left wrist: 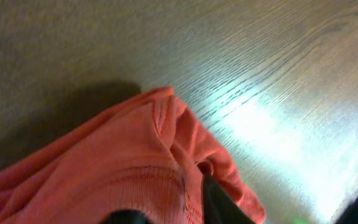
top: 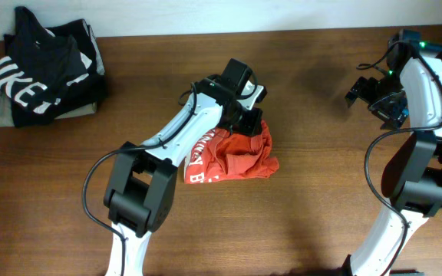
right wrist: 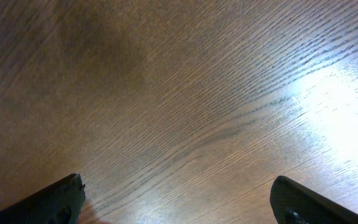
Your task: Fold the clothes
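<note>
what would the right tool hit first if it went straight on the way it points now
Most likely the wooden table: the right tool points down at bare wood, nothing between its open fingers; depth is unclear.

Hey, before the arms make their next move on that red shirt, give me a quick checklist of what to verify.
1. Red T-shirt spread flat: not ok, it is crumpled in a heap.
2. Cloth between the left jaws: ok, fabric sits between them in the wrist view.
3. Left grip firm: cannot tell.
4. Right jaws open and empty: ok, they stand wide over bare table.
5. Black shirt pile apart from the work: ok, it is in the far corner.
</note>
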Motion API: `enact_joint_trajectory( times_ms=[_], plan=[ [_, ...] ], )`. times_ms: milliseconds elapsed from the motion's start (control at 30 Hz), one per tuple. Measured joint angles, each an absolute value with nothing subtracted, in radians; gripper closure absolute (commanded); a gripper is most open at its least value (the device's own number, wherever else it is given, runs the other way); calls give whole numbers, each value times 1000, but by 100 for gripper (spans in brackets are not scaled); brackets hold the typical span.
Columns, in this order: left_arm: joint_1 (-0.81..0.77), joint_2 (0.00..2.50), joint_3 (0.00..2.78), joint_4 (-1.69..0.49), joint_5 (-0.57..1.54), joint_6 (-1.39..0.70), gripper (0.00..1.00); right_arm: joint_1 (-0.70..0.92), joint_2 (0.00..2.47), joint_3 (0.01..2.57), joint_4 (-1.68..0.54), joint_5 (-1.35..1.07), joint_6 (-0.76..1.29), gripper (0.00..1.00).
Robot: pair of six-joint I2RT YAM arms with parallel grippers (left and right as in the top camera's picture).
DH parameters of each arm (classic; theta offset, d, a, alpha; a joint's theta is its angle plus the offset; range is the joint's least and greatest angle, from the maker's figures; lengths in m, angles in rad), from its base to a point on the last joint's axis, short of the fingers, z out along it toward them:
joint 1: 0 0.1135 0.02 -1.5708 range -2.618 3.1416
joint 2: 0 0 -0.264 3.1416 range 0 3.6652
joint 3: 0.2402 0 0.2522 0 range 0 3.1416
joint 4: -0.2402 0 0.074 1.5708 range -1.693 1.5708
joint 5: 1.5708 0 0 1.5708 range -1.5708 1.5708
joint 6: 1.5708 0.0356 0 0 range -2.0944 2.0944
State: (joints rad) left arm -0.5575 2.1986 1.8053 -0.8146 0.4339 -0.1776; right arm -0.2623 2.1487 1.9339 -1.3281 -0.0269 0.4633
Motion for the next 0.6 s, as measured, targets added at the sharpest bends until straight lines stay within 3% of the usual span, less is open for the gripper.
enact_joint_trajectory(
  times_ms=[167,233,267,433,533,600],
  plan=[
    [-576,2199,1805,-714,439,-207,82,-262,2149,1934,-1328,-27,464,1],
    [-583,2199,1804,-687,439,-221,44,-262,2149,1934,-1328,-27,463,1],
    [-587,2200,1804,-677,438,-229,31,-262,2149,1934,-1328,-27,464,1],
    [-629,2244,1805,-667,438,-241,18,-262,2149,1934,-1328,-27,463,1],
    [-632,2244,1873,-786,438,-217,1,-262,2149,1934,-1328,-27,464,1],
    [-632,2224,1961,-884,453,-156,1,-262,2149,1934,-1328,-27,464,1]
  ],
)
